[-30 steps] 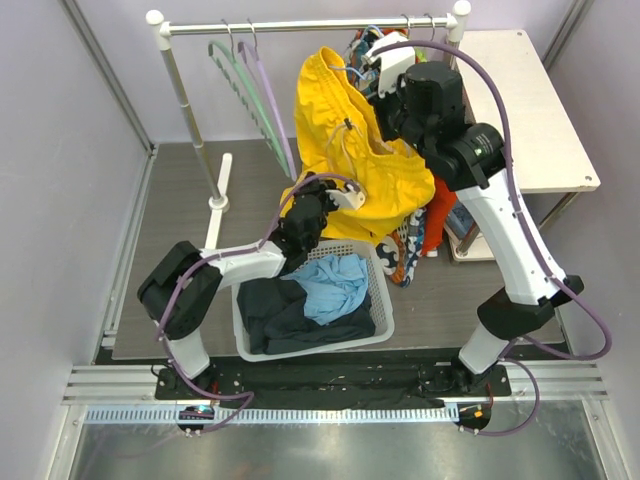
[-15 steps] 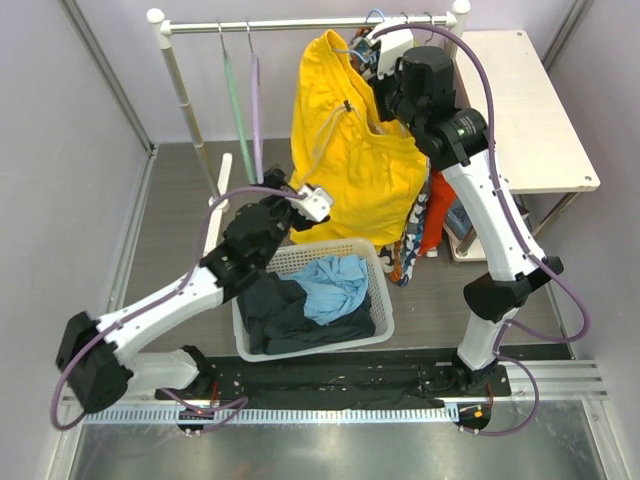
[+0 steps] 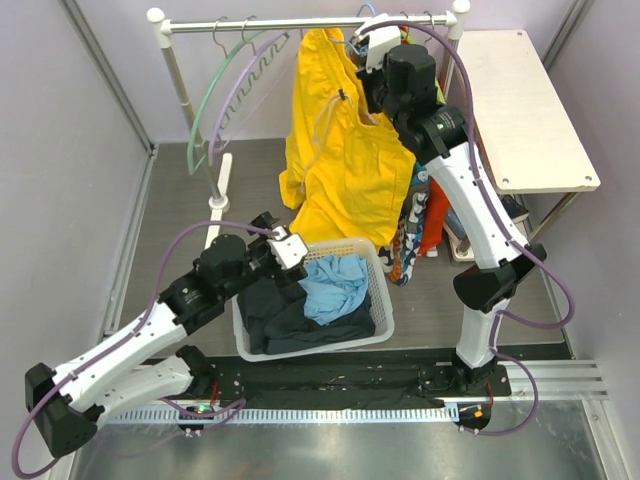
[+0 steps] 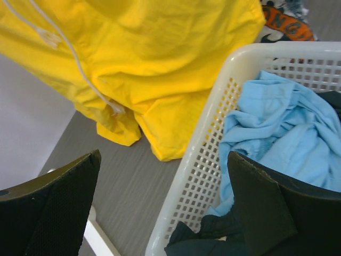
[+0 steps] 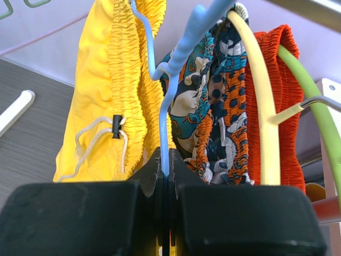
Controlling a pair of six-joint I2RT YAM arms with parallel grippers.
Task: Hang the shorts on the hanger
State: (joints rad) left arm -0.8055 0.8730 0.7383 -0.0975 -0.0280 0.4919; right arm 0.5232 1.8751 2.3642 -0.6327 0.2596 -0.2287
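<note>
Now, step: shorts (image 3: 345,160) draped on hanger (image 5: 164,133), near far-edge rail (image 3: 280,26).
Right gripper (image 5: 165,166): clamped on hanger.
Left gripper (image 4: 162,197): spread, empty.
Next: probably hook the rail.

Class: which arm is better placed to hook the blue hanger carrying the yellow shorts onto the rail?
Right. The right gripper clamps the hanger, carrying the shorts, up by the rail; the left gripper is open, down at the basket.

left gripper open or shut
Open. In its wrist view the left gripper's fingers stand wide apart, nothing between them, the basket rim showing through the gap.
</note>
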